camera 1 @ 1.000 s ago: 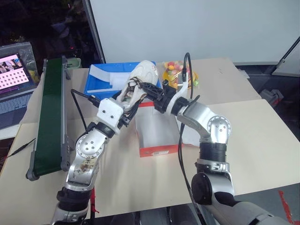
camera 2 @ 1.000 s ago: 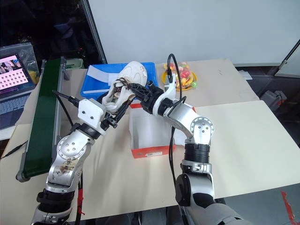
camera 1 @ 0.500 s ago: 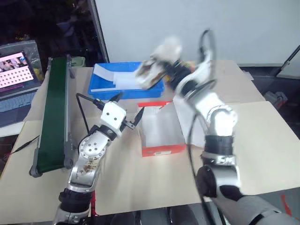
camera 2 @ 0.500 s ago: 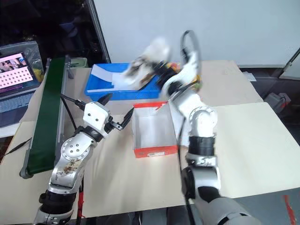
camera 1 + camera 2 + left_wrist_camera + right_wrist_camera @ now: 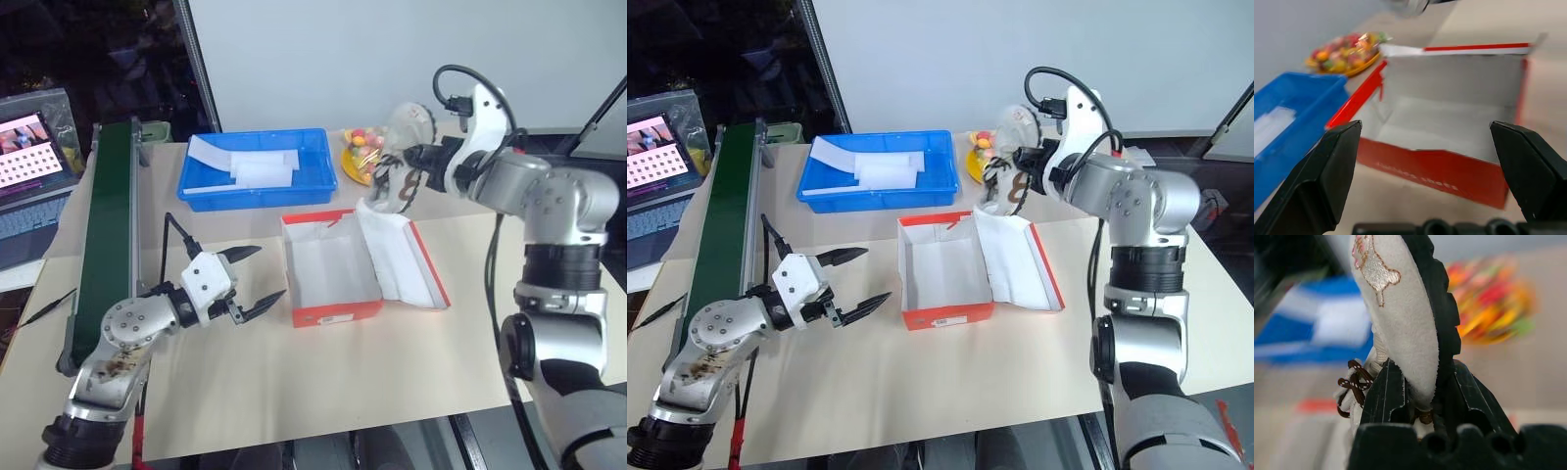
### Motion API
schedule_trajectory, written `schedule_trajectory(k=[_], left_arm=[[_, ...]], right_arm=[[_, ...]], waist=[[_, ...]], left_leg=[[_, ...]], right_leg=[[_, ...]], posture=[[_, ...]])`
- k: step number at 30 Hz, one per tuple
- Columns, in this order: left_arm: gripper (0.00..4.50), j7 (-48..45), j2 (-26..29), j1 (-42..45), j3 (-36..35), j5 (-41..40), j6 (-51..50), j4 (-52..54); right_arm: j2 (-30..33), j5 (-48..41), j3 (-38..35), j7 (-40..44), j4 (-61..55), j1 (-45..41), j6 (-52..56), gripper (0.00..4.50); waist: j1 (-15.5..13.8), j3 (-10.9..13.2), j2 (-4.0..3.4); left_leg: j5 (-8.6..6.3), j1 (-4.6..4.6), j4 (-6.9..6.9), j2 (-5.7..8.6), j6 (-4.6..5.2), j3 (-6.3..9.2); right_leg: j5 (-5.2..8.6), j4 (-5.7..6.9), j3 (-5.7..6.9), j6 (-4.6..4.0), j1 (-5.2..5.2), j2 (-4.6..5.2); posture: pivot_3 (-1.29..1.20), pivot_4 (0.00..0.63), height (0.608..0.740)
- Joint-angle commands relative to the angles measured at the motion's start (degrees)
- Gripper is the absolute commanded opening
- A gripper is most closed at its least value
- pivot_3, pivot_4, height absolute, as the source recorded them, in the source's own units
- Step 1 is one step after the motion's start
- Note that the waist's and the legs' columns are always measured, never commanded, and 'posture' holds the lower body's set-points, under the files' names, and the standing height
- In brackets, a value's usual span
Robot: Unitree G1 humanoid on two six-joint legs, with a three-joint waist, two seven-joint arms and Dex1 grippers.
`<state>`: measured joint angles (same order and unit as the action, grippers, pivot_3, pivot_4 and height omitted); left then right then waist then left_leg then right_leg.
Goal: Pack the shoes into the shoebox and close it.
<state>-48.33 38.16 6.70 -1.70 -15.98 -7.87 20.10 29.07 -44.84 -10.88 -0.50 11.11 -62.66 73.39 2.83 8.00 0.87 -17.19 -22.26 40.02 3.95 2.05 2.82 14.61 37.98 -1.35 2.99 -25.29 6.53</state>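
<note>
Shoebox is sitting open at the middle of the frame on the tan surface, its white inside holding nothing, its lid lying flat out to the right. Up in the upper right, the right claw is clamping one white shoe by its side, above the far corner of the lid; brown laces are dangling below the grip. At lower left, the left claw is standing wide apart, gripping nothing, pointing at the box's near left wall and apart from it. Toward the upper middle, a blue tray is carrying white sheets, and beside it a yellow plate is holding bright wrapped sweets.
</note>
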Motion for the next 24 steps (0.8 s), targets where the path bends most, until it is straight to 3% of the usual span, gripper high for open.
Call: schedule_trajectory(k=[1, 4, 11, 24], left_arm=[[4.49, -3.1, 1.1, 2.3, -1.0, -0.4, 4.6, -3.2], [4.49, -4.0, 0.4, 3.5, 0.2, -0.1, 6.0, -4.4], [4.49, -3.5, -0.9, 4.0, 1.7, 0.4, 6.2, -3.6], [4.49, -0.4, -2.1, 1.7, 2.4, 0.6, 4.1, 1.2]], right_arm=[[-0.4, -2.5, -6.4, 0.2, 1.5, -5.7, 13.4, 0.58], [-1.8, -4.5, -5.8, -0.1, 4.4, -6.2, 18.8, 0.58], [0.9, -12.7, 5.0, -0.3, 8.1, -1.5, 19.1, 0.58], [2.7, -6.1, 16.6, 6.2, 9.7, 2.3, 19.1, 0.58]], waist=[[-0.4, 0.0, 0.00], [-0.5, 0.0, 0.00], [-0.3, 0.0, 0.00], [-0.4, 0.0, 0.00]], left_leg=[[0.00, 0.00, -0.01, 0.00, 0.01, 0.03], [-0.02, -0.04, -0.03, 0.02, 0.02, 0.07], [-0.08, -0.12, -0.04, 0.16, 0.13, 0.08], [-0.08, -0.11, 0.02, 0.13, 0.14, 0.08]], right_leg=[[0.00, 0.00, 0.05, 0.00, 0.00, 0.00], [0.00, -0.04, 0.13, 0.00, 0.00, 0.03], [-0.02, -0.12, 0.26, 0.03, -0.05, 0.21], [-0.04, -0.27, 0.42, 0.07, 0.05, 0.23]], posture=[[0.00, 0.150, 0.724], [0.00, 0.150, 0.724], [0.00, 0.150, 0.724], [0.00, 0.150, 0.724]])
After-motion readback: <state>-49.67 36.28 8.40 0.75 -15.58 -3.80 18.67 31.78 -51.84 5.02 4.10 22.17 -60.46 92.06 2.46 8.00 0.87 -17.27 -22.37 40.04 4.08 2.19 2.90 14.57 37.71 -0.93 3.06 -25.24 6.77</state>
